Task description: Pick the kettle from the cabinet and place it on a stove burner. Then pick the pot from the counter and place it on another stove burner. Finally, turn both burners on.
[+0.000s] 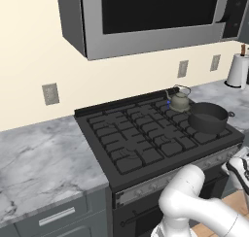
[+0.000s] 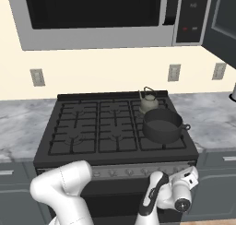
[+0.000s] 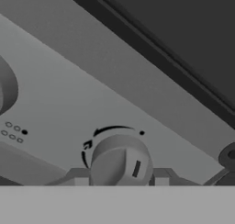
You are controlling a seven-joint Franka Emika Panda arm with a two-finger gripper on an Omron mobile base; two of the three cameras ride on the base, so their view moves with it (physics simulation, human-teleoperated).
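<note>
Two end effector (image 3: 120, 182) fingers pinch a stove knob (image 3: 120, 161); kettle (image 2: 148, 101) behind pot (image 2: 162, 125).

Knob (image 3: 120, 161) in the hand view is cut off at the bottom, and the finger tips (image 3: 161, 177) only poke up either side of it, so can't tell if they touch. A neighbor knob is clipped at the left edge too. Kettle (image 2: 148, 102) base is hidden behind the pot (image 2: 162, 125) rim in the right base view. Paper towel roll (image 1: 238, 70) is chopped by the left base view's right edge, and knob markings are too small to read.
</note>
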